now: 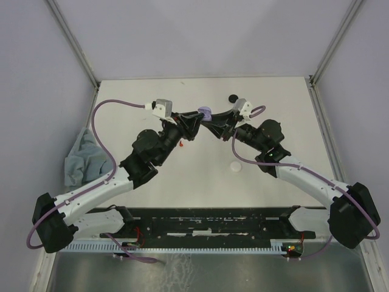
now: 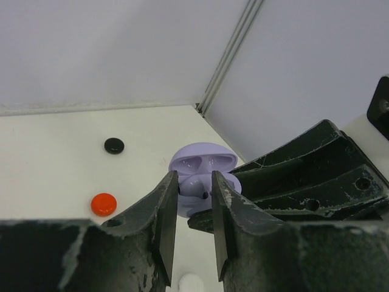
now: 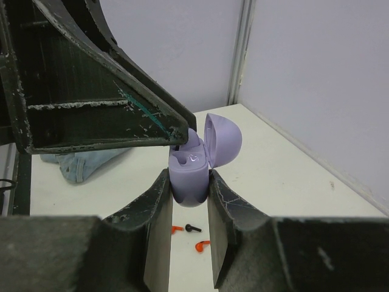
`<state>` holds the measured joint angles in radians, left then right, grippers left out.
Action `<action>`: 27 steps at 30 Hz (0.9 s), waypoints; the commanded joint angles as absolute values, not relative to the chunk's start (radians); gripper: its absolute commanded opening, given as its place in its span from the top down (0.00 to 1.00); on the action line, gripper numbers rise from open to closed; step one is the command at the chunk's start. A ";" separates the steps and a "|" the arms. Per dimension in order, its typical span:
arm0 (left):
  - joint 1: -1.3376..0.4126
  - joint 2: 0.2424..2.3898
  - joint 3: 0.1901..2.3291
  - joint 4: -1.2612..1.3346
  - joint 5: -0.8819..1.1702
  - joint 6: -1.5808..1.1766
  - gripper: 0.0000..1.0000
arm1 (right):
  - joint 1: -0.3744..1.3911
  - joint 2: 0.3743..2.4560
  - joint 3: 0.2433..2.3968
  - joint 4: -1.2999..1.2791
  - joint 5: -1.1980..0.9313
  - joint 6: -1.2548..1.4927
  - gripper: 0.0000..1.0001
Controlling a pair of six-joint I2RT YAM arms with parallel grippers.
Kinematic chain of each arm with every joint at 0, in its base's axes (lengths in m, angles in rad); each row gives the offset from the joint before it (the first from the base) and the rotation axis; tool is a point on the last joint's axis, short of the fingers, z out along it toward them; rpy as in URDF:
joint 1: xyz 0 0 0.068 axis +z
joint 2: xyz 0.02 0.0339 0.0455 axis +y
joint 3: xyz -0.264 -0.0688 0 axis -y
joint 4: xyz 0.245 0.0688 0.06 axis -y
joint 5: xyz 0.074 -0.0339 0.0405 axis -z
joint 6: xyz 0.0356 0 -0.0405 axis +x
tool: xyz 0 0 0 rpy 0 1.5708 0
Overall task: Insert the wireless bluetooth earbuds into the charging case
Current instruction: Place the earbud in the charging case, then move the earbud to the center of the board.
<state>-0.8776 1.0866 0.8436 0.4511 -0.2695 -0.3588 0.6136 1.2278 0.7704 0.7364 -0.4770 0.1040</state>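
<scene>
My right gripper (image 3: 189, 182) is shut on the body of a lavender charging case (image 3: 188, 173), held in the air with its lid (image 3: 222, 139) open. My left gripper (image 2: 194, 184) is shut on a lavender earbud (image 2: 196, 186) and holds it right at the case's open cavity (image 2: 203, 163). In the top view the two grippers (image 1: 196, 117) (image 1: 213, 120) meet tip to tip around the case (image 1: 204, 113). Two red earbuds (image 3: 202, 246) (image 3: 177, 229) and a black earbud (image 3: 192, 228) lie on the table below.
A black case (image 1: 232, 98), a white case (image 1: 236, 167) and a red case (image 2: 103, 204) lie on the white table (image 1: 279, 109). A crumpled blue-grey cloth (image 1: 82, 158) lies at the left edge. Walls enclose the back and sides.
</scene>
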 commanded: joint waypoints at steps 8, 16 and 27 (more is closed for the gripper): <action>-0.889 1.053 0.878 0.385 -0.289 -0.368 0.50 | 0.616 1.232 0.771 0.797 -0.398 0.070 0.94; -0.874 1.014 0.946 0.201 -0.396 -0.369 0.33 | 0.576 1.203 0.709 0.752 -0.348 0.072 0.94; -0.668 1.160 1.028 -0.036 -0.202 -0.448 0.28 | 0.559 1.110 0.589 0.672 -0.233 0.053 0.94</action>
